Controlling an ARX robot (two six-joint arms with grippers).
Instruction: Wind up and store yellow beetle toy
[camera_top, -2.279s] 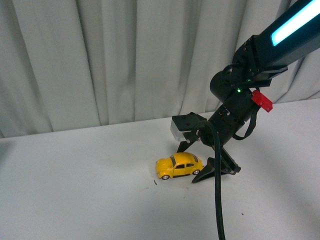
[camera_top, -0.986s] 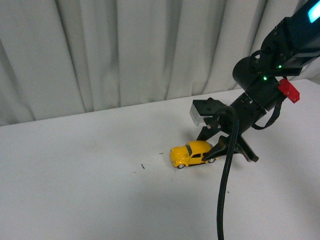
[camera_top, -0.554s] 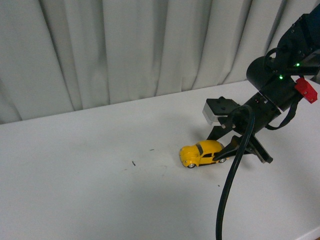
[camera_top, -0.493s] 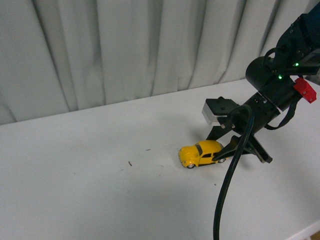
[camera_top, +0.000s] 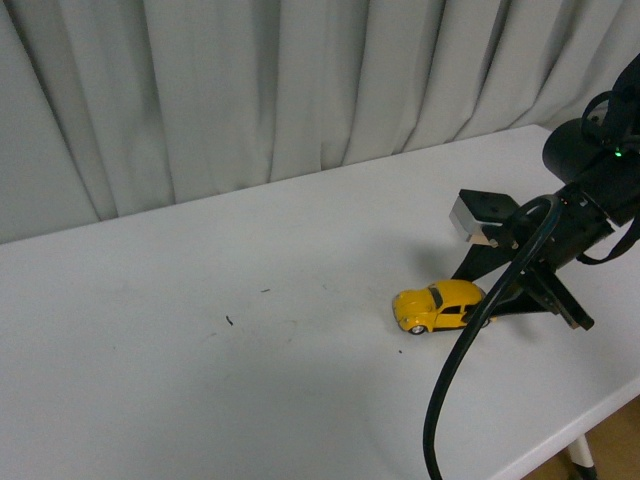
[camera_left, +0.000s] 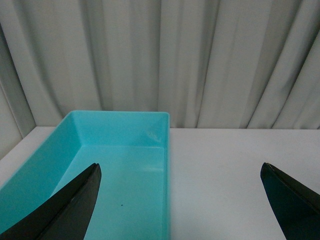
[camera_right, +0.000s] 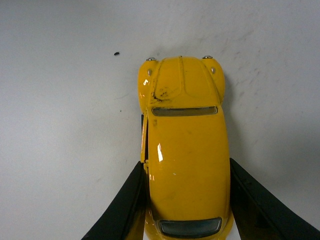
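The yellow beetle toy (camera_top: 440, 305) stands on its wheels on the white table (camera_top: 250, 380), right of centre. My right gripper (camera_top: 478, 305) is shut on the toy's rear half, one black finger against each side. From the right wrist view I look down on the toy's (camera_right: 185, 150) glossy roof and hood, with the fingers (camera_right: 127, 200) pressed to both flanks. My left gripper (camera_left: 182, 195) is open and holds nothing; it hovers over the edge of a turquoise bin (camera_left: 75, 145). The left arm is out of the front view.
A grey pleated curtain (camera_top: 250, 90) hangs behind the table. The table's front edge and a leg (camera_top: 582, 455) show at bottom right. My right arm's black cable (camera_top: 450, 390) loops down in front of the toy. The turquoise bin stands against the curtain.
My right gripper has carried the toy to the right across the table, still on its wheels, and closer to the right edge. The camera view has shifted too.
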